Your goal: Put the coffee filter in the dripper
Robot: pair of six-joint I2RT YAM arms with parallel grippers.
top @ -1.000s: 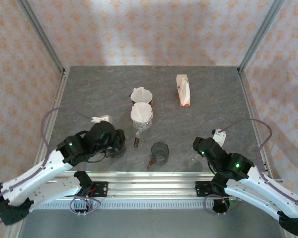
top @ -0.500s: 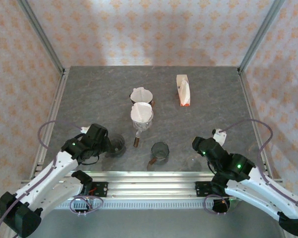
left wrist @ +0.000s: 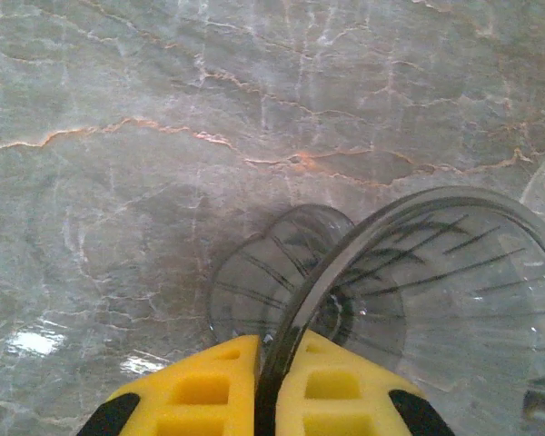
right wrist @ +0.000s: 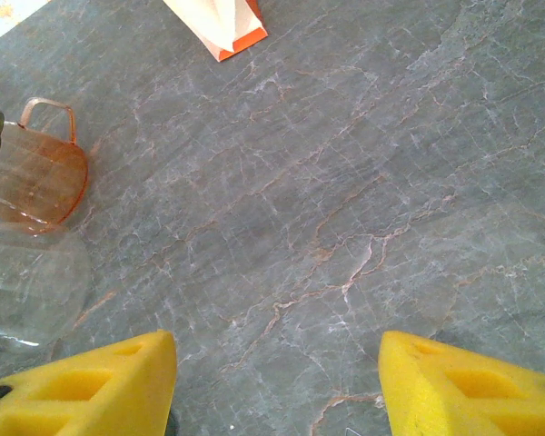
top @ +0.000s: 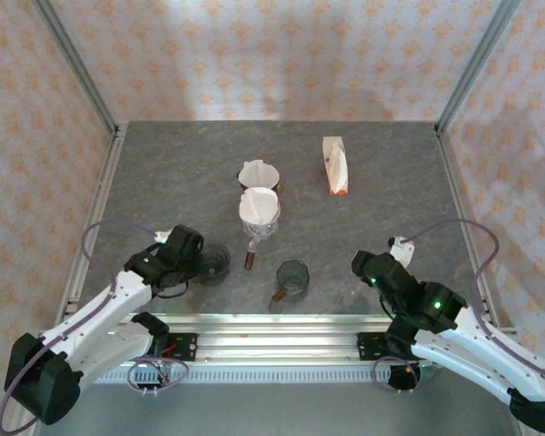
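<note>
no readable text, labels, brands, numbers or signs anywhere

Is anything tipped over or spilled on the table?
Nothing is spilled or broken. One odd bit: the left claw pinches the rim of the clear glass dripper, which looks a little tipped, though I can't be sure. The right claw is open over the table.

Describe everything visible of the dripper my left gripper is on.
The dripper is a clear, smoke-tinted cone with ribs running down its inside wall to a narrower ribbed base. It holds nothing. The left gripper pinches its rim, one yellow finger on each side. It is over the grey marbled table; whether it rests there is unclear.
</note>
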